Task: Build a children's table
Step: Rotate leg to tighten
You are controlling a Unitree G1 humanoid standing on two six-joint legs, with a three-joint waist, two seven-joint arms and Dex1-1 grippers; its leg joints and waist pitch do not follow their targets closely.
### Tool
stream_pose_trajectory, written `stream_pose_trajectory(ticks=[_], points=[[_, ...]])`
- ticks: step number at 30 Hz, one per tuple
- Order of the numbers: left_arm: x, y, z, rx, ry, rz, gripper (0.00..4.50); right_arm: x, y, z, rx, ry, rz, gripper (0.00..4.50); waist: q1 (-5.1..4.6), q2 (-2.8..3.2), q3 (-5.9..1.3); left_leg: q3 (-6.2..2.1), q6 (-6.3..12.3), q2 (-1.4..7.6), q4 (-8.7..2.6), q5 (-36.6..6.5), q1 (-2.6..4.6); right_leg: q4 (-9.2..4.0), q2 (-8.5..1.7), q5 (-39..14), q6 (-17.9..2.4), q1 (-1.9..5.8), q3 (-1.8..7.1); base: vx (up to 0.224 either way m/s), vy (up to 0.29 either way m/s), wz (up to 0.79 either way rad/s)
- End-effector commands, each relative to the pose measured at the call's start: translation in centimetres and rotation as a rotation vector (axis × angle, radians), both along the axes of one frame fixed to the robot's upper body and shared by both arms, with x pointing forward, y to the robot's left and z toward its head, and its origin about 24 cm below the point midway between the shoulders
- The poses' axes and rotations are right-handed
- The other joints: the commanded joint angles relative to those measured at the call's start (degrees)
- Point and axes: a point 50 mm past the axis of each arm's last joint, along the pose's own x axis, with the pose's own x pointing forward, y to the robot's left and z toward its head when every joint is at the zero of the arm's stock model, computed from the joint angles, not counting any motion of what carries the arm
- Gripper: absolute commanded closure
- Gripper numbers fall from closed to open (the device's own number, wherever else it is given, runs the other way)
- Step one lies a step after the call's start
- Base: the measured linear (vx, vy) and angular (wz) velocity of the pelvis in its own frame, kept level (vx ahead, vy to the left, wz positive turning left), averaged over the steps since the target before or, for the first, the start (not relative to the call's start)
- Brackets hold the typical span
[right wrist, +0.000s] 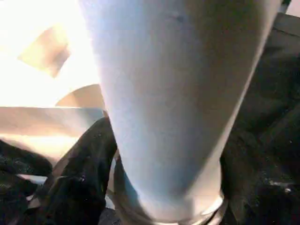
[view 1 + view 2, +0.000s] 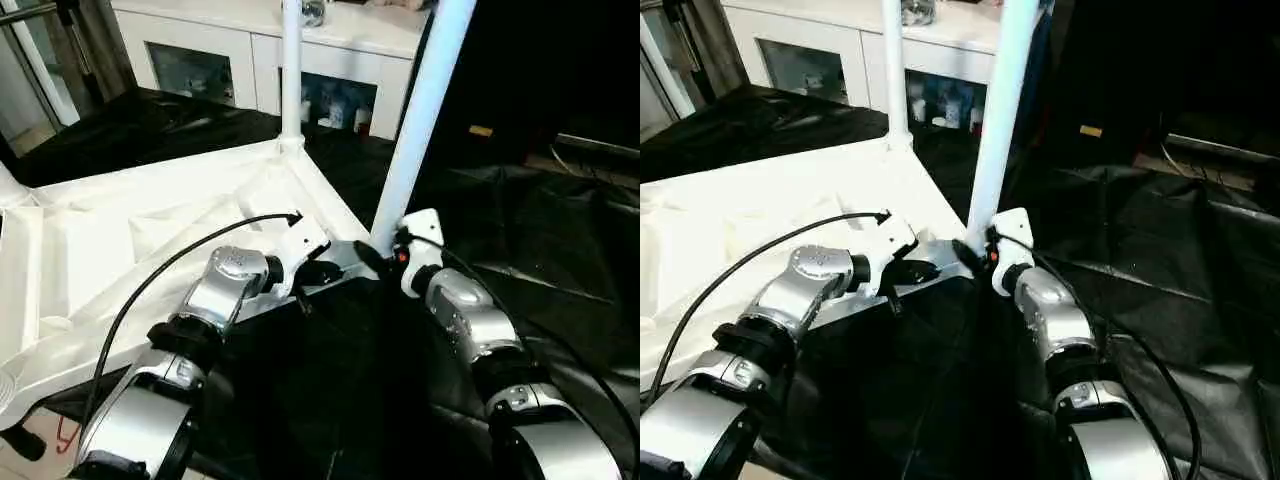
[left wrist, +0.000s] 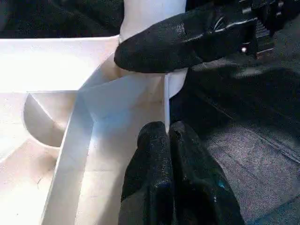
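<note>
Left eye view: the white table top [image 2: 150,240] lies upside down across the left half of the frame on black sheeting [image 2: 540,230], its ribbed underside facing up. One tube leg [image 2: 291,70] stands upright in the far corner socket at upper centre. A second tube leg [image 2: 425,110] rises tilted from the near corner, just right of centre. The left gripper [image 2: 318,270] sits at the near edge of the table top beside that corner; the right gripper [image 2: 385,255] meets the base of the tilted leg from the right. A white cabinet with glass doors [image 2: 260,60] stands along the top.

Left wrist view: the left gripper's fingers [image 3: 159,173] are pressed together, their tips at a thin upright rib of the table top. A black finger [image 3: 178,42] of the right gripper crosses the upper frame against the leg's base.

Right wrist view: the tilted leg fills the centre, seated in its round socket [image 1: 164,211] at the bottom. The right gripper's fingers [image 1: 79,178] stand apart on either side of it; whether they clamp it, I cannot tell.
</note>
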Motion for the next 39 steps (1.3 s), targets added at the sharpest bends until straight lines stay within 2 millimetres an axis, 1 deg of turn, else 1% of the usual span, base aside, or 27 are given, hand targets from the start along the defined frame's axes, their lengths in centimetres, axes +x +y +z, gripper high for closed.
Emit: stream_pose_trajectory(ticks=[1, 2, 3, 5, 6, 7, 8, 9, 11, 12, 13, 14, 18, 19, 20, 21, 23, 24, 26, 28, 29, 32, 33, 34, 35, 36, 39], points=[[-0.1, -2.5, 1.6, -0.043, -0.073, -0.124, 4.50, -1.2, 2.8, -0.8, -0.025, 0.037, 0.211, 0.81, -0.24, -0.09, -3.39, -0.21, 2.49, 1.37, -3.58, -11.0, 0.14, -4.42, -3.78, -10.9, -11.9, 3.03, 2.71, 0.000, 0.000, 0.00], [-0.1, -2.5, 1.6, -0.042, -0.073, -0.124, 4.50, -1.2, 2.7, -0.8, -0.026, 0.036, 0.211, 0.81, -0.20, -0.06, -3.42, -0.19, 2.59, 1.38, -3.53, -10.6, 0.13, -4.31, -3.73, -10.2, -12.0, 3.05, 2.71, 0.000, 0.000, 0.00], [-0.2, -2.3, 1.6, -0.044, -0.072, -0.147, 4.50, -1.2, 2.1, -0.8, -0.035, 0.028, 0.232, 0.81, -0.27, -0.16, -3.39, -0.17, 2.68, 1.38, -3.54, -10.4, 0.05, -4.27, -3.73, -9.9, -12.0, 3.06, 2.74, 0.000, 0.000, 0.00], [-0.5, -1.9, 1.6, -0.044, -0.073, -0.202, 4.50, -1.4, 1.1, -0.6, -0.045, 0.006, 0.284, 0.81, -0.17, -0.15, -3.52, -0.18, 3.20, 1.39, -3.41, -9.6, 0.06, -4.09, -3.75, -8.1, -12.5, 3.16, 2.70, 0.000, 0.000, 0.00], [-0.5, -1.9, 1.6, -0.044, -0.073, -0.202, 4.50, -1.4, 1.1, -0.6, -0.045, 0.006, 0.284, 0.81, -0.12, -0.17, -3.56, -0.15, 3.47, 1.39, -3.34, -9.2, 0.03, -4.01, -3.72, -7.3, -12.7, 3.23, 2.70, 0.000, 0.000, 0.00], [-0.9, -1.4, 1.6, -0.051, -0.060, -0.249, 4.50, -1.7, 0.3, -0.3, -0.050, -0.017, 0.345, 0.81, -0.10, -0.10, -3.56, -0.13, 3.92, 1.38, -3.29, -8.6, -0.01, -3.86, -3.69, -5.7, -13.1, 3.27, 2.72, 0.000, 0.000, 0.00], [-1.0, -1.3, 1.5, -0.050, -0.061, -0.272, 4.50, -1.8, 0.0, -0.3, -0.056, -0.023, 0.366, 0.81, -0.07, -0.22, -3.63, -0.05, 4.53, 1.38, -3.15, -8.1, -0.04, -3.66, -3.66, -4.2, -13.7, 3.30, 2.73, 0.000, 0.000, 0.00], [-1.3, -1.0, 1.5, -0.055, -0.054, -0.310, 4.50, -2.1, -0.3, -0.2, -0.059, -0.021, 0.403, 0.81, 0.01, -0.20, -3.58, -0.03, 4.92, 1.45, -3.17, -7.9, -0.05, -3.61, -3.66, -3.7, -14.2, 3.34, 2.69, 0.000, 0.000, 0.00], [-1.5, -0.9, 1.5, -0.059, -0.050, -0.335, 4.50, -2.2, -0.6, -0.2, -0.061, -0.019, 0.427, 0.81, 0.24, -0.10, -3.50, 0.04, 5.06, 1.66, -3.17, -8.6, 0.07, -3.66, -3.71, -4.6, -14.5, 3.20, 2.63, 0.000, 0.000, 0.00], [-1.7, -0.7, 1.5, -0.061, -0.042, -0.365, 4.50, -2.4, -0.9, -0.1, -0.063, -0.014, 0.462, 0.81, 0.29, -0.15, -3.45, 0.10, 5.01, 1.71, -3.17, -9.0, 0.10, -3.72, -3.69, -5.1, -14.5, 3.13, 2.65, 0.000, 0.000, 0.00], [-1.8, -0.6, 1.5, -0.061, -0.041, -0.367, 4.50, -2.4, -0.9, -0.1, -0.062, -0.013, 0.467, 0.81, 0.33, -0.17, -3.38, 0.03, 4.77, 1.76, -3.29, -9.4, 0.01, -3.71, -3.71, -6.2, -14.2, 3.26, 2.61, 0.000, 0.000, 0.00], [-2.0, -0.1, 1.5, -0.062, -0.020, -0.399, 4.50, -3.1, -1.5, 0.1, -0.060, -0.003, 0.553, 0.81, 0.39, -0.19, -3.36, 0.04, 4.55, 1.79, -3.28, -9.9, 0.06, -3.78, -3.72, -7.3, -14.1, 3.21, 2.60, 0.000, 0.000, 0.00], [-2.1, 0.4, 1.5, -0.059, -0.012, -0.411, 4.50, -3.8, -2.0, 0.1, -0.071, 0.009, 0.638, 0.81, 0.66, -0.19, -3.29, 0.07, 4.62, 1.86, -3.31, -10.5, 0.12, -3.95, -3.64, -8.3, -13.8, 3.05, 2.59, 0.000, 0.000, 0.00], [-2.1, 0.7, 1.5, -0.056, -0.009, -0.410, 4.50, -4.2, -2.3, -0.1, -0.083, 0.024, 0.685, 0.81, 0.70, -0.35, -3.27, 0.02, 4.19, 1.78, -3.31, -11.0, 0.09, -4.11, -3.76, -9.9, -13.4, 3.09, 2.57, 0.000, 0.000, 0.00], [-2.0, 0.9, 1.5, -0.053, -0.006, -0.409, 4.50, -4.4, -2.4, -0.2, -0.090, 0.039, 0.713, 0.81, 0.68, -0.06, -3.28, 0.05, 3.94, 1.77, -3.32, -11.3, 0.19, -4.24, -3.73, -10.6, -13.3, 2.99, 2.60, 0.000, 0.000, 0.00], [-2.0, 1.2, 1.4, -0.048, 0.000, -0.415, 4.50, -4.6, -2.6, -0.2, -0.092, 0.057, 0.744, 0.81, 0.66, -0.13, -3.27, 0.03, 3.88, 1.78, -3.31, -11.3, 0.17, -4.21, -3.73, -10.7, -13.2, 2.97, 2.61, 0.000, 0.000, 0.00], [-2.0, 1.5, 1.4, -0.046, 0.015, -0.425, 4.50, -4.7, -2.9, 0.0, -0.083, 0.076, 0.776, 1.07, 0.72, -0.31, -3.27, 0.00, 3.96, 1.72, -3.32, -11.1, 0.07, -4.22, -3.67, -10.8, -13.1, 3.13, 2.56, 0.000, 0.000, 0.00], [-2.1, 1.6, 1.4, -0.049, 0.022, -0.431, 4.50, -4.8, -2.9, 0.1, -0.074, 0.079, 0.786, 1.16, 0.71, -0.28, -3.27, -0.02, 4.01, 1.72, -3.30, -10.9, -0.06, -4.11, -3.68, -10.8, -13.0, 3.16, 2.56, 0.000, 0.000, 0.00], [-2.2, 1.8, 1.5, -0.052, 0.030, -0.438, 4.50, -4.8, -2.9, 0.2, -0.057, 0.085, 0.792, 1.27, 0.76, -0.26, -3.38, -0.02, 4.24, 1.80, -3.27, -10.1, 0.08, -4.00, -3.68, -9.9, -13.3, 3.05, 2.56, 0.000, 0.000, 0.00], [-2.3, 2.0, 1.4, -0.048, 0.044, -0.447, 4.50, -5.0, -2.8, 0.2, -0.048, 0.089, 0.803, 1.51, 0.84, -0.32, -3.42, -0.05, 4.33, 1.84, -3.25, -9.5, 0.00, -3.85, -3.76, -8.8, -13.6, 3.10, 2.52, 0.000, 0.000, 0.00], [-2.4, 2.0, 1.4, -0.046, 0.050, -0.451, 4.50, -5.1, -2.7, 0.2, -0.045, 0.093, 0.811, 1.51, 0.81, -0.34, -3.45, -0.06, 4.37, 1.81, -3.22, -9.2, -0.08, -3.74, -3.73, -8.3, -13.7, 3.13, 2.51, 0.000, 0.000, 0.00], [-2.4, 2.0, 1.3, -0.049, 0.050, -0.448, 4.50, -5.3, -2.5, 0.1, -0.036, 0.097, 0.814, 1.78, 0.80, -0.37, -3.46, 0.02, 4.51, 1.81, -3.16, -9.1, 0.00, -3.73, -3.74, -7.8, -14.0, 3.05, 2.51, 0.000, 0.000, 0.00], [-2.4, 2.0, 1.3, -0.051, 0.049, -0.444, 4.50, -5.3, -2.4, 0.0, -0.034, 0.097, 0.812, 1.83, 0.80, -0.51, -3.45, 0.02, 4.49, 1.82, -3.18, -9.1, 0.01, -3.76, -3.73, -8.0, -14.0, 3.05, 2.49, 0.000, 0.000, 0.00], [-2.4, 2.0, 1.2, -0.053, 0.050, -0.442, 4.50, -5.3, -2.3, 0.0, -0.032, 0.098, 0.812, 1.87, 0.84, -0.39, -3.43, 0.01, 4.43, 1.83, -3.19, -9.2, 0.02, -3.80, -3.77, -8.4, -13.9, 3.03, 2.51, 0.000, 0.000, 0.00], [-2.2, 1.7, 1.3, -0.067, 0.041, -0.405, 4.50, -5.2, -2.1, -0.3, -0.033, 0.096, 0.771, 1.87, 0.85, -0.45, -3.41, 0.01, 4.30, 1.83, -3.21, -9.3, 0.00, -3.81, -3.77, -8.7, -13.7, 3.05, 2.53, 0.000, 0.000, 0.00], [-2.2, 1.7, 1.3, -0.067, 0.041, -0.405, 4.50, -5.2, -2.1, -0.3, -0.033, 0.096, 0.771, 1.90, 0.84, -0.48, -3.37, 0.00, 4.18, 1.80, -3.23, -9.4, -0.04, -3.86, -3.81, -9.1, -13.6, 3.05, 2.53, 0.000, 0.000, 0.00], [-1.6, 1.1, 1.5, -0.078, 0.007, -0.338, 4.50, -4.5, -1.8, -0.8, -0.057, 0.076, 0.655, 1.93, 0.73, -0.48, -3.18, -0.05, 3.21, 1.71, -3.40, -11.2, 0.17, -4.40, -3.93, -13.3, -12.6, 2.85, 2.55, 0.000, 0.000, 0.00]])
